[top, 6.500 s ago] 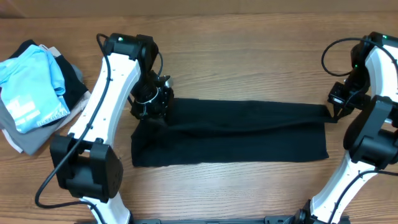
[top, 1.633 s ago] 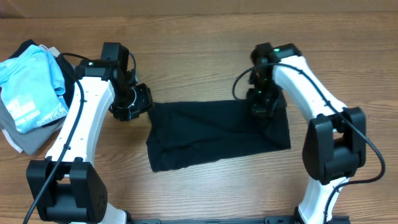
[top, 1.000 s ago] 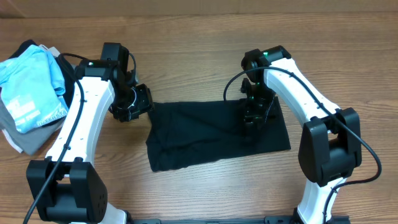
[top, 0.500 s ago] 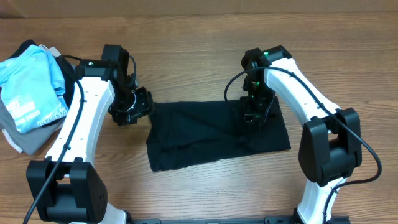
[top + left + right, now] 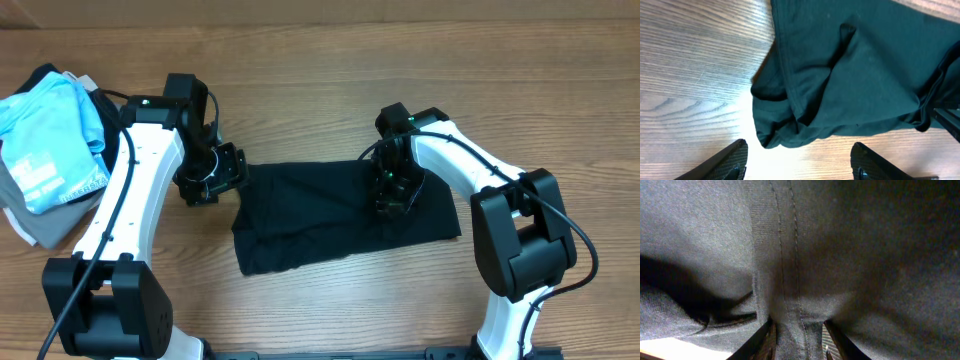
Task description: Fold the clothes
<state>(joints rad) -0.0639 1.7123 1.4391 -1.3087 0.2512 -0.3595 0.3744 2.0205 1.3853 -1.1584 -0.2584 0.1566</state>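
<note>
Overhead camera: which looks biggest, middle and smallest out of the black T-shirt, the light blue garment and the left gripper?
1. black T-shirt: by far the biggest patch.
2. light blue garment: clearly smaller.
3. left gripper: smallest, even though it may sit a little nearer the camera.

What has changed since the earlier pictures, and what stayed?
The right gripper carried the right end of the black T-shirt leftward, so it lies shorter, then came down on its middle, fabric between its fingers. The left gripper has left the left corner and stands open beside it. The clothes pile stayed.
</note>
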